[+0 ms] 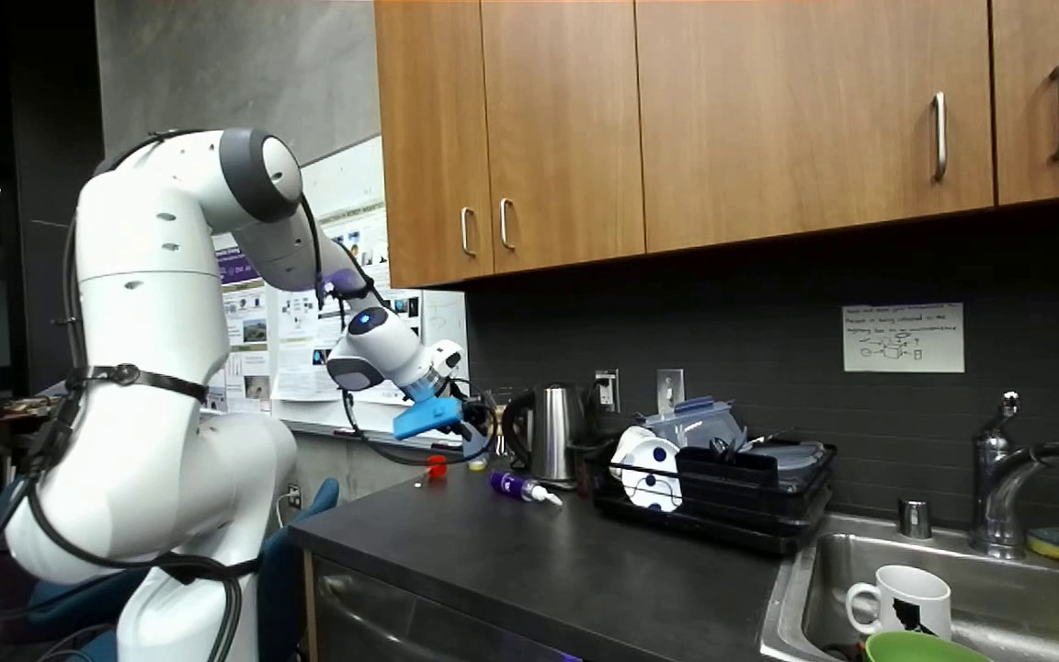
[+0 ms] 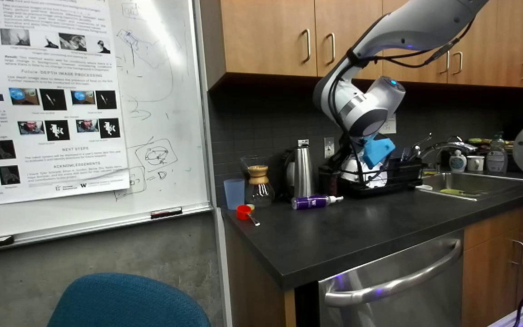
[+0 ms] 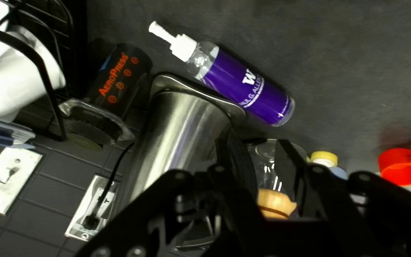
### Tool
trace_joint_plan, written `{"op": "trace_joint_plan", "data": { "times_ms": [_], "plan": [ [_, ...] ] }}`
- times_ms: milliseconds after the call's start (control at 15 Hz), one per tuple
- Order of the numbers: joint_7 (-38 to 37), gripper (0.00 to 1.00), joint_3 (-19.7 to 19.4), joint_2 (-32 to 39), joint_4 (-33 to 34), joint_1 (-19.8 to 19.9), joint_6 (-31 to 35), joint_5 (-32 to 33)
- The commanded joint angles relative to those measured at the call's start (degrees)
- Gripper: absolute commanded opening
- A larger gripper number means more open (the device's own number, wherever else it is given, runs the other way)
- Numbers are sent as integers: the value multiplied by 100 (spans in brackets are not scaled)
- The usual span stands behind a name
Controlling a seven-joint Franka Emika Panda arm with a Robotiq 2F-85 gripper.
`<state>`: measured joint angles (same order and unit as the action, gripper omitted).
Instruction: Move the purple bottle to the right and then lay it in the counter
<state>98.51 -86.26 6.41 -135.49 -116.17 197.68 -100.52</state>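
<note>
We have the purple bottle (image 3: 248,87) lying on its side on the worktop (image 2: 357,231), white pump end nearer the black dish rack (image 1: 723,526). It is just beside the base of the steel electric kettle (image 2: 304,175); we can't tell if the two touch. In the wrist view we see the fingers (image 3: 287,162) parted and released, with the bottle outside their gap; in both exterior views they're too small or hidden to read. The white arm (image 1: 157,276) reaches over the worktop, blue block (image 1: 428,418) near its end. Between kettle and rack we spot the AeroPress (image 3: 121,76), black with orange lettering. On the kettle's other side: glass carafe (image 2: 259,195) with a wooden collar, then a blue tumbler (image 2: 234,194), plus a red scoop (image 2: 243,212) near them toward the worktop's end. Over at the sink (image 1: 1035,607) we log a white mug (image 1: 902,602) upright inside, and a green bowl (image 1: 920,647) just beside it, partly out of view.
</note>
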Motion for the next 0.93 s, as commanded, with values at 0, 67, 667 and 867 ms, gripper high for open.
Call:
{"op": "trace_joint_plan", "data": {
  "times_ms": [0, 67, 667, 867],
  "plan": [
    [62, 44, 55, -22, 0, 0, -3, 0],
    [99, 51, 90, -29, 0, 0, -3, 0],
    [154, 56, 109, -75, 0, 3, -4, 3],
    [164, 56, 109, -79, 0, 3, -4, 3]
  ]
}}
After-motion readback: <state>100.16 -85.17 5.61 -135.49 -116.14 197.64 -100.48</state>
